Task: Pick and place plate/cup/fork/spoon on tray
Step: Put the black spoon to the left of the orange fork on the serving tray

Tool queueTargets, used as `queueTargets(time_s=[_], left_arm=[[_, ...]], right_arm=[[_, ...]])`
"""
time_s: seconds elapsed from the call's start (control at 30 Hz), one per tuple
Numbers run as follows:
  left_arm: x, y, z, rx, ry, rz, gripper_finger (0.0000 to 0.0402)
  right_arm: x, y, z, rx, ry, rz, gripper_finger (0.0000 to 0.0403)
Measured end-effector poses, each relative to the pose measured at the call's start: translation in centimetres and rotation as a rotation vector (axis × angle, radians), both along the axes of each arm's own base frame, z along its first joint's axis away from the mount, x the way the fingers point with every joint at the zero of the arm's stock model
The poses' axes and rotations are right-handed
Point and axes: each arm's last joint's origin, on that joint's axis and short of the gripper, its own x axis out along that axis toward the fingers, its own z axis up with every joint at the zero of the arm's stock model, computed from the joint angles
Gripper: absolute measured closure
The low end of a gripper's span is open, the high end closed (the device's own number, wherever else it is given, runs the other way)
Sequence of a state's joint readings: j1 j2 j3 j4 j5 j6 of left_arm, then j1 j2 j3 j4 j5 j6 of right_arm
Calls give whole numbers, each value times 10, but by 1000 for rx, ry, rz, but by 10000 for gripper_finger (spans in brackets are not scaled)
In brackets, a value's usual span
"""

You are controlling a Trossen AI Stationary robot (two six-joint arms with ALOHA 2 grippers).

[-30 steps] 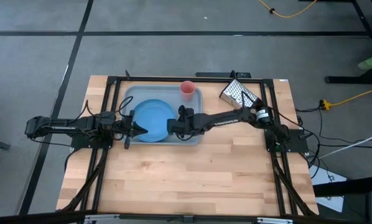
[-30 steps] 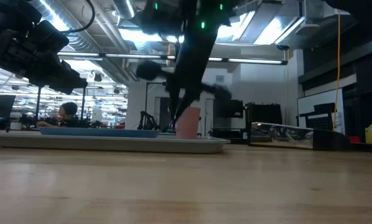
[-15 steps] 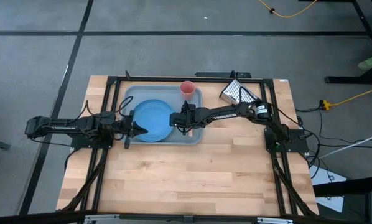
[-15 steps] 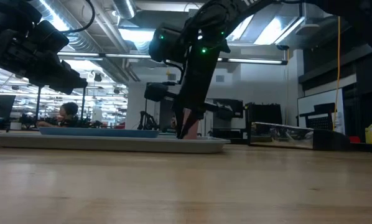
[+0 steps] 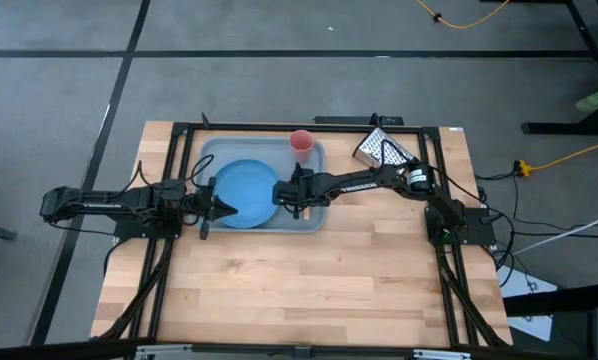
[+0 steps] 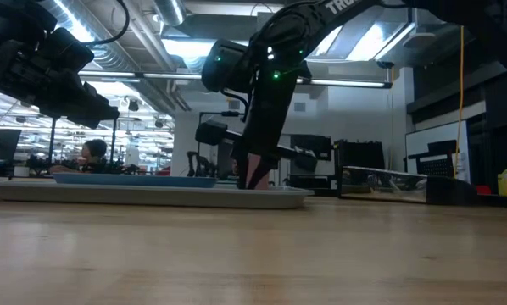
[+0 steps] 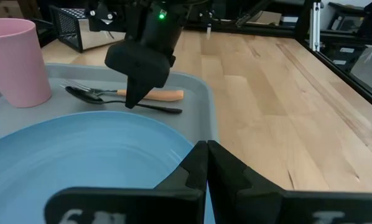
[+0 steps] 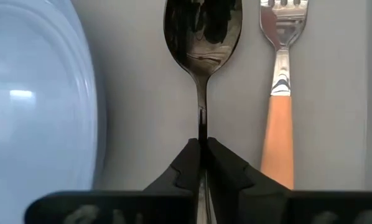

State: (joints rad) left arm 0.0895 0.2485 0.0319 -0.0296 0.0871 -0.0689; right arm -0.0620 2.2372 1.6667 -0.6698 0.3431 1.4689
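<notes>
The grey-blue tray holds the blue plate on its left part and the pink cup at its far right corner. The orange-handled fork lies on the tray floor right of the plate. The dark spoon lies beside it, between fork and plate. My right gripper stands over the tray's right part, opening around the spoon. My left gripper is shut and empty above the plate's left rim. My right gripper has the spoon's thin handle between its two fingers, about midway along it. The fingers come from above, pointing down. The spoon lies flat on the tray floor, its bowl toward the cup and parallel to the fork.
A metal box grater lies on the table right of the tray's far corner. Bare wooden table spreads on the near side of the tray. A black frame runs along the table's left, far and right edges.
My right gripper has gone a little toward the table's far edge and down, with the spoon. The spoon now lies on the tray floor beside the fork. The gripper has begun to open around it.
</notes>
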Motion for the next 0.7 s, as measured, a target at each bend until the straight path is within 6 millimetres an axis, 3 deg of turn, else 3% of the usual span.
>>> queueTargets(time_s=[0.7], left_arm=[[0, 0, 0, 0, 0, 0, 401]], right_arm=[[-1, -1, 0, -38, 9, -7, 375]])
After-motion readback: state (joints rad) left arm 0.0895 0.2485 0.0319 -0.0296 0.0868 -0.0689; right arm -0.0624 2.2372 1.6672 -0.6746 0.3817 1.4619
